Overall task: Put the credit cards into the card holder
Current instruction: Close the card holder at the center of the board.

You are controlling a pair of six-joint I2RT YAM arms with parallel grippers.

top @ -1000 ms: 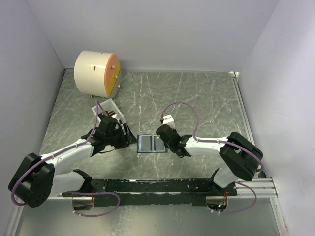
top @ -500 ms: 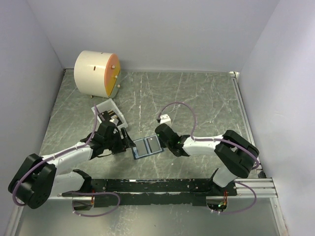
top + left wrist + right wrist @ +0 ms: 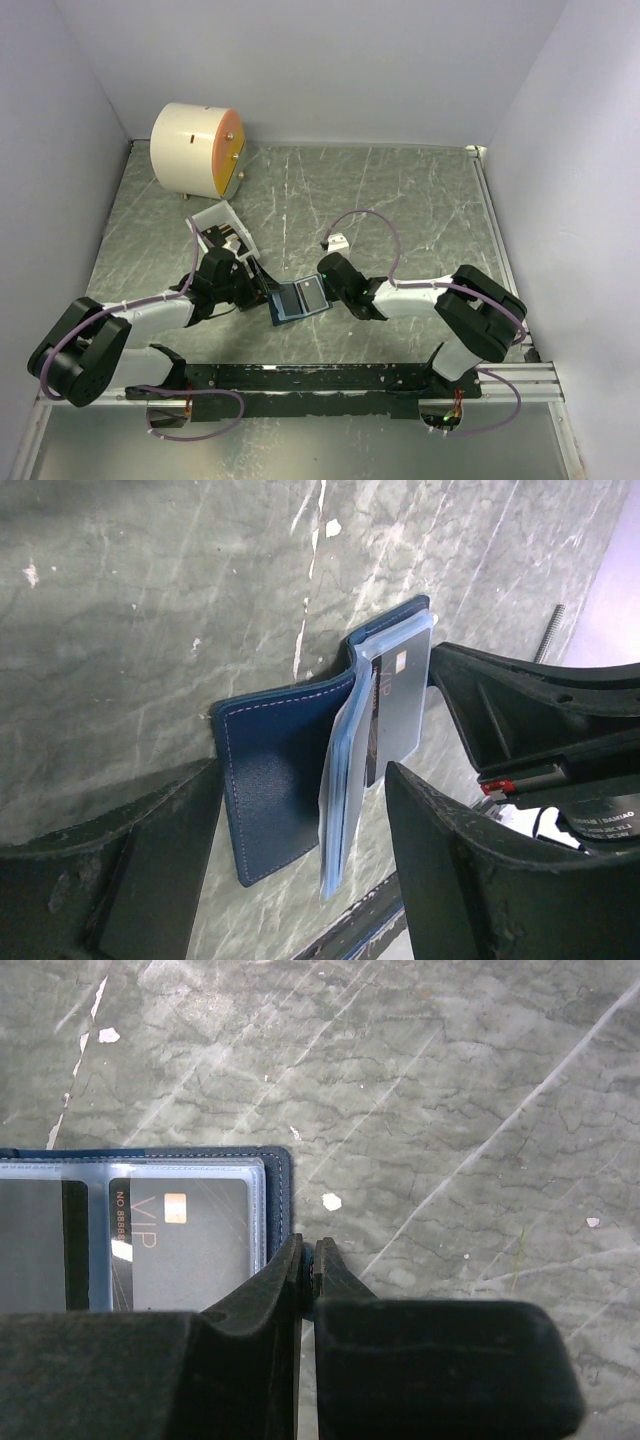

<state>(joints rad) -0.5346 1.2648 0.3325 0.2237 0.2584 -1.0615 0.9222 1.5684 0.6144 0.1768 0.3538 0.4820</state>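
The navy card holder (image 3: 300, 298) lies open and tilted on the table between both arms. In the left wrist view its outer flap (image 3: 280, 780) rests flat while the clear sleeves (image 3: 345, 780) stand up from it. A dark credit card marked VIP (image 3: 185, 1250) sits inside a sleeve. My left gripper (image 3: 263, 284) is open, its fingers (image 3: 460, 870) straddling the holder's left half without touching it. My right gripper (image 3: 308, 1258) is shut, pinching the card holder's right edge (image 3: 278, 1190).
A white tray (image 3: 210, 215) stands just behind the left gripper. A big cream cylinder with an orange face (image 3: 196, 150) sits at the back left. The black rail (image 3: 330, 378) runs along the near edge, and white walls close in on the table's sides.
The card holder has turned and slid a little left with the right gripper. My left gripper has come in over its left half, staying open.
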